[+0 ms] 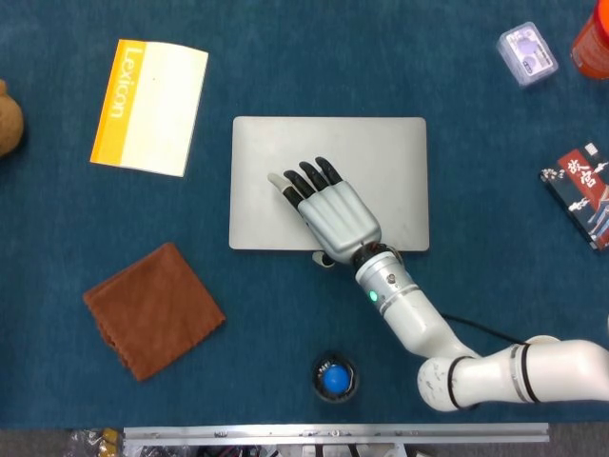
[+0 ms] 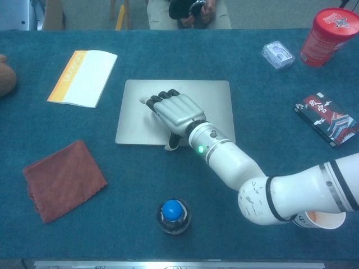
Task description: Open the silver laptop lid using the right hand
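The silver laptop (image 1: 381, 157) (image 2: 210, 101) lies flat with its lid down in the middle of the blue table. My right hand (image 1: 328, 211) (image 2: 175, 114) is over the front part of the lid, palm down, fingers stretched out side by side toward the far left. Its thumb (image 1: 324, 257) (image 2: 173, 143) hangs down at the laptop's front edge. The hand holds nothing. My left hand is not in either view.
A yellow and white booklet (image 1: 150, 107) lies left of the laptop and a brown cloth (image 1: 152, 309) front left. A blue-topped round object (image 1: 334, 378) sits in front. A card box (image 1: 582, 190), clear case (image 1: 526, 52), red container (image 2: 329, 36) and paper cup (image 2: 317, 216) stand right.
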Available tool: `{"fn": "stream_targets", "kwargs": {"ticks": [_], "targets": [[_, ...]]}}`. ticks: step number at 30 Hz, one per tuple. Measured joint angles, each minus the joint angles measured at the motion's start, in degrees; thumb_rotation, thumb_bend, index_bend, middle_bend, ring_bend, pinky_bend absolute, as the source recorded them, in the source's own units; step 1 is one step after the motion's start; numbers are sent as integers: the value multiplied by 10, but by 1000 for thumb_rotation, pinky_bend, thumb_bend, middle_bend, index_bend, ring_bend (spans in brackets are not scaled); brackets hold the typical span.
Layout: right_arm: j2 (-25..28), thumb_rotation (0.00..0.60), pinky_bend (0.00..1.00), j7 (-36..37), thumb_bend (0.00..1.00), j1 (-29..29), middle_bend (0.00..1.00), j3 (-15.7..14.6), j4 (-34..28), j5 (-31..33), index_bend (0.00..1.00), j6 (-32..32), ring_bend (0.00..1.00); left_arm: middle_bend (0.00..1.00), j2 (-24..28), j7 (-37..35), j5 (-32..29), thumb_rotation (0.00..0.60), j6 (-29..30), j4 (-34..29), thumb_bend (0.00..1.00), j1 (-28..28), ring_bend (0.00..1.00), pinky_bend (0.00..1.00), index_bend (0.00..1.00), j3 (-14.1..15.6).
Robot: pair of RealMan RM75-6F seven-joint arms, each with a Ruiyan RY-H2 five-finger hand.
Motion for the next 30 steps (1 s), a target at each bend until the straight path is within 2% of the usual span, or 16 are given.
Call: {"fn": "stream_targets", "kwargs": {"ticks": [10,23,30], "targets": [[-17,600,14,-3,99,4,114,3,29,4,19,-3,0,217,-5,-8,-5,600,-4,10,224,-1,166,137,219,-2],[-16,600,14,-8,277,5,114,2,24,-3,19,-4,0,217,-6,-9,-9,600,-8,16,224,-2,166,137,219,-3],[-13,600,14,-19,363,7,114,3,16,-6,19,3,0,230,-3,-18,-28,600,-38,32,224,-16,166,137,219,-9]]}}
